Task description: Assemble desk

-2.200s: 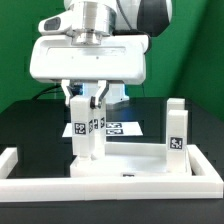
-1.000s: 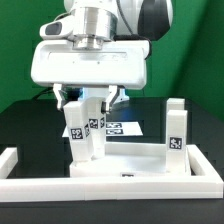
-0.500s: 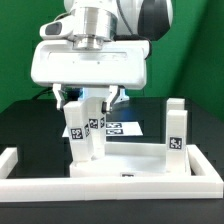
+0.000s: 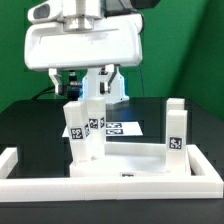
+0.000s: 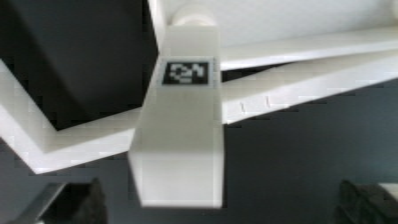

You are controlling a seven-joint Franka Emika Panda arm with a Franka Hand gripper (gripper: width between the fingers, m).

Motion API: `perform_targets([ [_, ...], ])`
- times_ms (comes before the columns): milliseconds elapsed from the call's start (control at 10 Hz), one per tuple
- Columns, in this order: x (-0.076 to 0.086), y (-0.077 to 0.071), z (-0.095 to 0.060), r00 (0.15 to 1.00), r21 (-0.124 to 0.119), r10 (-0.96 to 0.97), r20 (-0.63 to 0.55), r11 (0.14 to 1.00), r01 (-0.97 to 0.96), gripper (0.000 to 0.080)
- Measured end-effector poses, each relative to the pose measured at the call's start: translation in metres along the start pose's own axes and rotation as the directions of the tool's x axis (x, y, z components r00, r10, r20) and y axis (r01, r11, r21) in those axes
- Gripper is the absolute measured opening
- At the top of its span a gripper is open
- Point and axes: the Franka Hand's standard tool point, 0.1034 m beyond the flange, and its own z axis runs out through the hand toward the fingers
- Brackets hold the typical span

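Note:
The desk's flat white top panel (image 4: 135, 160) lies on the black table. A white square leg (image 4: 78, 135) with a tag stands leaning left on its corner at the exterior view's left, with a second white block close behind it (image 4: 96, 122). Another tagged leg (image 4: 176, 128) stands at the right. My gripper (image 4: 88, 84) is open and empty, raised just above the left leg and apart from it. In the wrist view the leg (image 5: 183, 120) runs down the middle. My gripper (image 5: 222, 208) has its dark fingertips (image 5: 71, 205) wide apart on either side of the leg.
Long low white border bars run along the front (image 4: 110, 186) and the exterior view's left (image 4: 10, 160). The marker board (image 4: 124, 128) lies flat behind the legs. A green backdrop stands behind the table.
My gripper has let go of the left leg, opened and risen straight up. The leg stays standing on the panel.

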Motion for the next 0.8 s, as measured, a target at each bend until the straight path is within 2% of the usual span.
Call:
perform_targets([
  [100,-0.005,0.001,0.002,0.993,0.018,0.010,0.118,1.000,-0.013,0.0648],
  [300,-0.002,0.011,0.004,0.955,0.045,0.003,0.297,0.999,-0.017,0.0648],
  [400,0.000,0.011,0.006,0.928,0.029,0.002,0.373,0.999,-0.013,0.0648],
  [500,0.008,0.010,0.008,0.941,0.025,-0.002,0.340,1.000,-0.007,0.0648],
  [800,0.007,0.012,0.016,0.941,0.015,0.001,0.337,1.000,-0.006,0.0648],
])
